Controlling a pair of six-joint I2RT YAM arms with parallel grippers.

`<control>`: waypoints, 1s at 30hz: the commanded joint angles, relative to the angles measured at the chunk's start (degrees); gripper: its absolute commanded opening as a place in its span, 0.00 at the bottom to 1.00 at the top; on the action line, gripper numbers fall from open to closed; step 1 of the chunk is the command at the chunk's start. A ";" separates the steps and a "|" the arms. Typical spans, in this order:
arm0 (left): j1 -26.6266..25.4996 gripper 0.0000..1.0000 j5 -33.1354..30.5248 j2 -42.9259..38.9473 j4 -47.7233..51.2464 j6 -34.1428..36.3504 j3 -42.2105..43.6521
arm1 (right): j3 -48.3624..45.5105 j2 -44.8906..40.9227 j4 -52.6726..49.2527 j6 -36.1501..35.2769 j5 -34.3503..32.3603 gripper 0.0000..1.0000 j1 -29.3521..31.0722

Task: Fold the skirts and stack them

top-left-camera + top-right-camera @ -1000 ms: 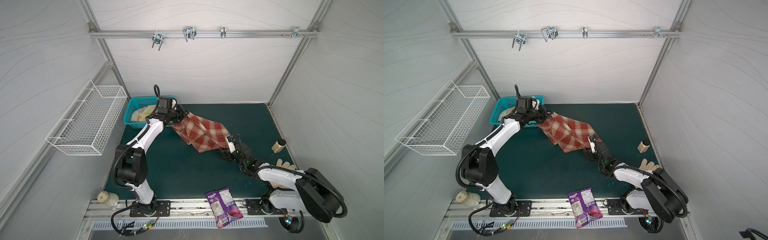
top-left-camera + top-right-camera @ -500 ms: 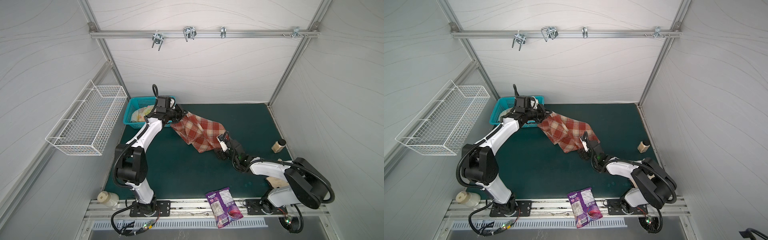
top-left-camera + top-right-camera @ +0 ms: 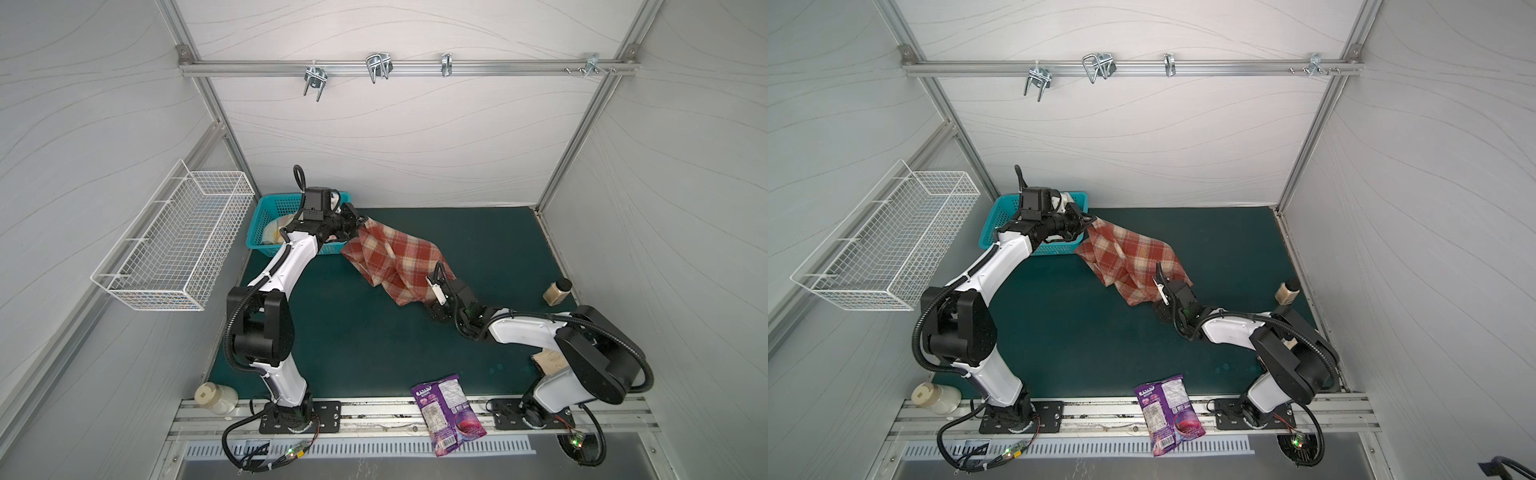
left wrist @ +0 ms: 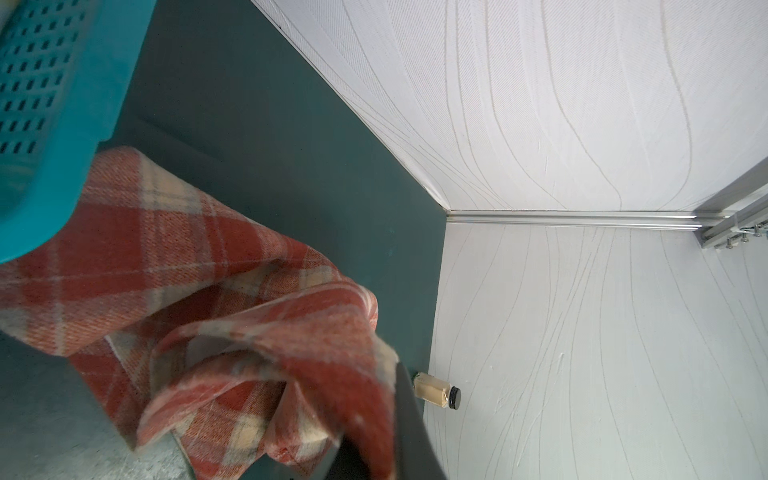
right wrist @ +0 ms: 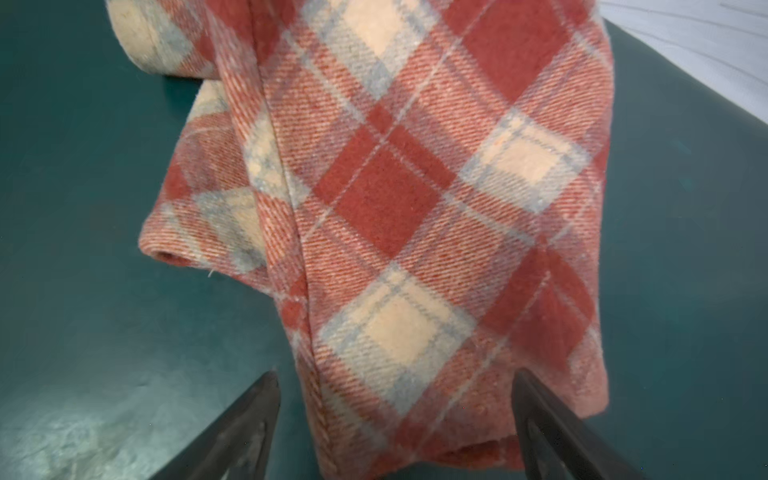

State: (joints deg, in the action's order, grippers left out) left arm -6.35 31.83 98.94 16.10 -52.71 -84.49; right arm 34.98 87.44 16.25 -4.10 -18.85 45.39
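- Wrist close-ups give what the top views lack. The right wrist view shows the plaid skirt (image 5: 415, 208) with its lower end lying on the green mat (image 5: 83, 291) between two dark fingers (image 5: 249, 428). The left wrist view shows the cloth bunched and hanging just beside the teal basket (image 4: 62, 145), with a jar (image 4: 436, 395) by the far wall.
- Only the top views show both arms whole, a pale skirt (image 3: 274, 228) lying inside the basket at the back left, and a snack bag (image 3: 446, 411) on the front rail.
- The left arm rises from its base and reaches to the back, with its forearm lifted. The left gripper (image 3: 360, 219) sits at the basket's right end.
- It is clenched on the plaid skirt's top corner and holds that end up, so the cloth slopes down toward mid-mat.
- The right arm lies low, stretched along the mat toward the middle. The right gripper (image 3: 430, 308) is at the skirt's lower end.
- Its fingers stand wide apart and straddle the cloth without pinching it. Whether the pads touch the fabric cannot be told.
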 commanded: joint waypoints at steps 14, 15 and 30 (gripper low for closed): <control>0.98 0.00 1.21 1.61 -1.68 -0.05 -2.40 | 3.63 5.39 -4.08 0.55 1.58 0.74 2.43; 0.99 0.00 1.21 1.61 -1.68 0.06 -2.38 | 4.09 5.90 -4.57 0.82 1.25 0.73 2.43; 1.16 0.00 1.48 1.38 -1.33 0.57 -2.12 | 7.32 7.07 -9.38 4.90 0.90 0.18 1.42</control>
State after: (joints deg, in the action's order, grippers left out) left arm -5.72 32.62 100.01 16.14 -52.62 -84.49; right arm 41.58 96.16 10.11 -0.47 -17.12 46.96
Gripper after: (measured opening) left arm 0.060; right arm 0.188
